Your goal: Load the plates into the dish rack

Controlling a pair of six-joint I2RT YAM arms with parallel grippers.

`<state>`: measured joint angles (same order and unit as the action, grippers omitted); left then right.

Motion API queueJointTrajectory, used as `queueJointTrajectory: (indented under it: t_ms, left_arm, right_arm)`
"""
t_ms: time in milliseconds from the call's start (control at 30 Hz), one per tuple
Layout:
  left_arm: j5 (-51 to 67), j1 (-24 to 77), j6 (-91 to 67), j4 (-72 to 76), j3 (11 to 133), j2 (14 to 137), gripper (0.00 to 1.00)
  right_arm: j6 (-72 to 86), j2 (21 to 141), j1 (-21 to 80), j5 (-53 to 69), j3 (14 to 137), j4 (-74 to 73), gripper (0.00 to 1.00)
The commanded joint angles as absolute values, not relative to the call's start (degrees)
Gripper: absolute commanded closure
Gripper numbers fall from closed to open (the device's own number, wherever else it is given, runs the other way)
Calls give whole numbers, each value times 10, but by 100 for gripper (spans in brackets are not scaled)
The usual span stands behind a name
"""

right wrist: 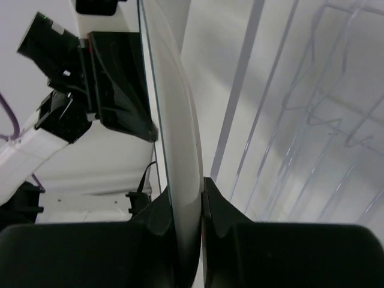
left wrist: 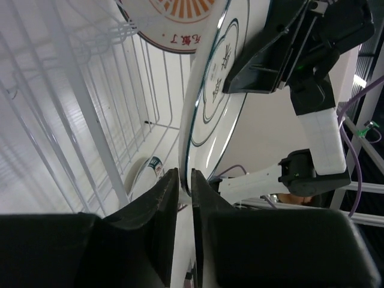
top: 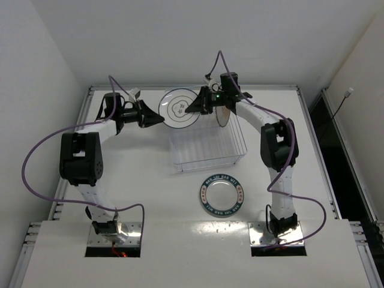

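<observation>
The white bench [top: 150, 198] carries two things directly: the clear dish rack [top: 204, 153], sitting just below and on the near side of the left end effector [top: 159, 120] and right end effector [top: 191, 109], and a blue-rimmed plate [top: 222, 197] lying flat, nearer still, well apart from both

The white table [top: 150, 198] stands in a walled corner. Plain white walls [top: 180, 36] close the left, far and right sides. A metal rail [top: 314, 138] borders the table's right edge, with dark floor [top: 336, 162] beyond. Lighting is even.
</observation>
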<state>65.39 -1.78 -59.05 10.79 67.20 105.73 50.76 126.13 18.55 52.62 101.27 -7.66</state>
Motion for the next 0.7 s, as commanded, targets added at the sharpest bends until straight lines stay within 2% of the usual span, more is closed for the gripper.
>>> queueJointTrajectory:
  t_ms: [0, 67, 100, 167, 200, 233, 300, 400, 567, 667]
  left_arm:
    - [683, -20, -595, 139, 673, 1059, 86]
    - [683, -28, -576, 115, 673, 1064, 62]
    - [683, -33, -564, 99, 679, 1064, 42]
    - [674, -54, -500, 2, 703, 1070, 28]
    - [658, -61, -472, -38, 715, 1078, 21]
    - [645, -66, -444, -79, 745, 1078, 18]
    - [615, -77, -374, -178, 772, 1099, 14]
    - [604, -92, -357, -200, 780, 1107, 14]
    - [593, -109, -362, -200, 780, 1117, 14]
    - [593, -114, -357, -200, 775, 1117, 14]
  right_arm:
    - [504, 1252, 189, 519, 1037, -60, 100]
    - [487, 1236, 178, 484, 1044, -87, 100]
    - [475, 1227, 178, 468, 1063, -132, 100]
    - [421, 1196, 162, 397, 1094, -192, 100]
    - [398, 1187, 162, 363, 1138, -269, 100]
    - [376, 1182, 156, 284, 1166, -311, 100]
    - [324, 1182, 156, 203, 1248, -388, 100]
    - [273, 1176, 162, 52, 1291, -469, 100]
    - [214, 1164, 189, -114, 1291, -531, 100]
    - [176, 1169, 204, -146, 1291, -538, 100]
